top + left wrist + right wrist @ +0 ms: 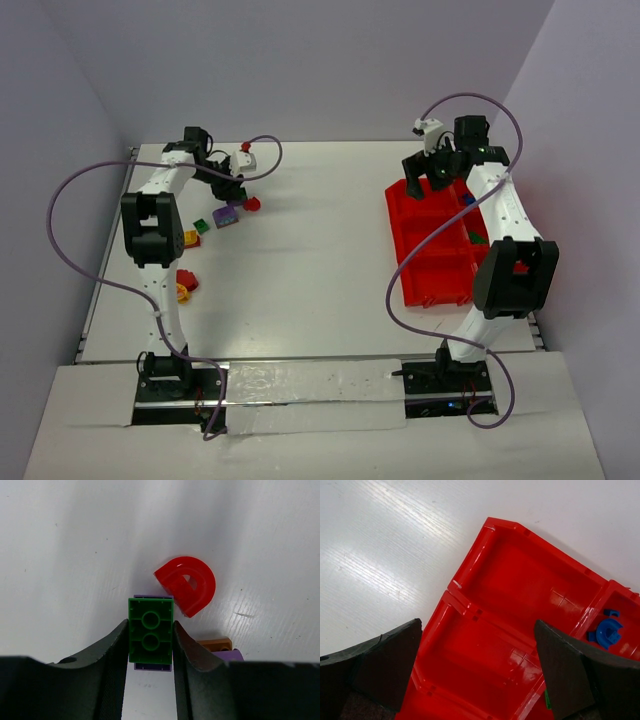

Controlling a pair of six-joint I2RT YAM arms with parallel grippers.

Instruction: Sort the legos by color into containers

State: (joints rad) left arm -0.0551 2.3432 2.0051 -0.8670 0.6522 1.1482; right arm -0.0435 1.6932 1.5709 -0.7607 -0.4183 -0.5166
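Note:
My left gripper [150,626] is shut on a green two-stud brick [150,642], its jaws pressed to both sides. A purple brick [152,667] lies right under it. A red arch piece [187,585] lies just beyond, and an orange bit [216,643] and a purple bit [229,655] lie to the right. In the top view this gripper [229,190] is at the far left by the purple brick [226,214]. My right gripper [480,665] is open and empty above the red tray [520,575], also in the top view [430,215]. A blue piece [607,632] lies in a far compartment.
More bricks lie by the left arm: a green one [201,226], a yellow-orange one [190,238], a red one [186,279] and a yellow one [182,293]. A green bit [478,238] lies in a right compartment of the tray. Walls close the table on three sides.

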